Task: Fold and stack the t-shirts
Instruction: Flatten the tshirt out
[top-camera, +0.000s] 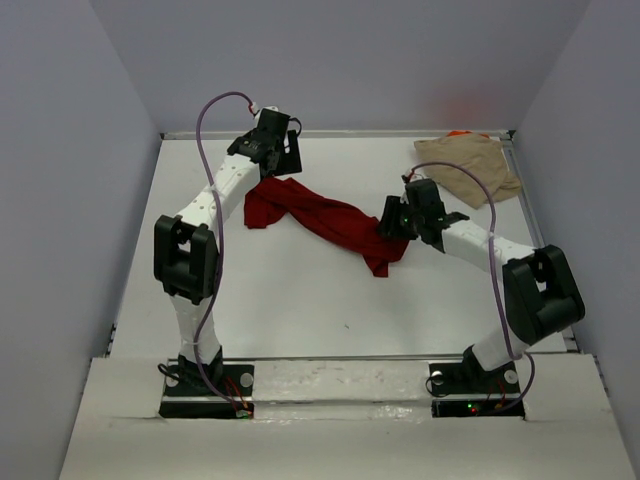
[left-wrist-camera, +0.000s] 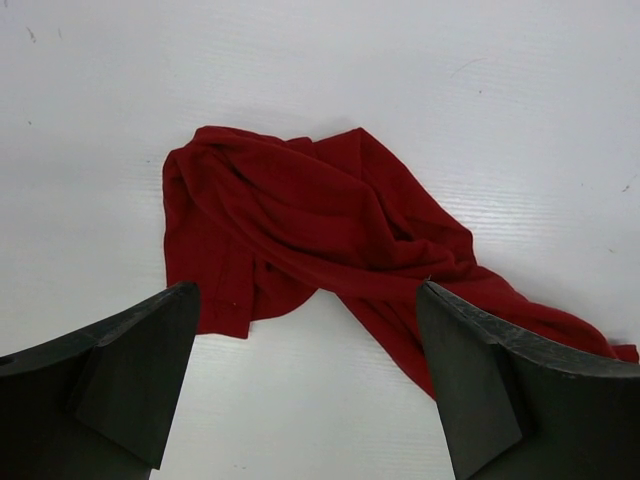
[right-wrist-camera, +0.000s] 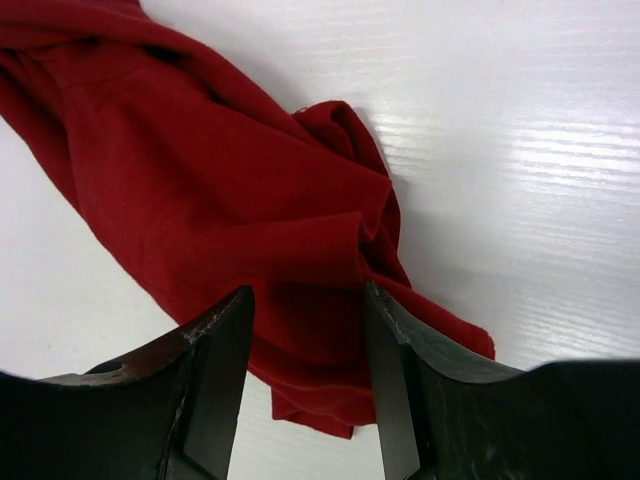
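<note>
Dark red cloth, the red shirt (top-camera: 322, 218), lies crumpled in a long twisted band across the middle of the table (top-camera: 300, 310), running from about 11 o'clock down toward 4 o'clock as seen from above, the arm bases at 6. It is neither spread flat nor folded. The tan shirt (top-camera: 470, 168) lies folded flat in the far corner at about 1 o'clock, with a sliver of orange cloth (top-camera: 458, 133) showing at its far edge; how much orange cloth lies under it cannot be told. The tan shirt looks folded and stacked on the orange cloth already, so I judge part of the job is done and the red shirt is left. The left gripper (left-wrist-camera: 305, 295) hangs at the band's 11 o'clock end with its jaws at their widest, holding nothing. The right gripper (right-wrist-camera: 308, 298) is at the 4 o'clock end, jaws about half apart and straddling the bunched cloth; they do not look closed on it. The table is smooth white board, bare around the shirts, and plain pale grey walls (top-camera: 350, 60) close it in on three sides.
</note>
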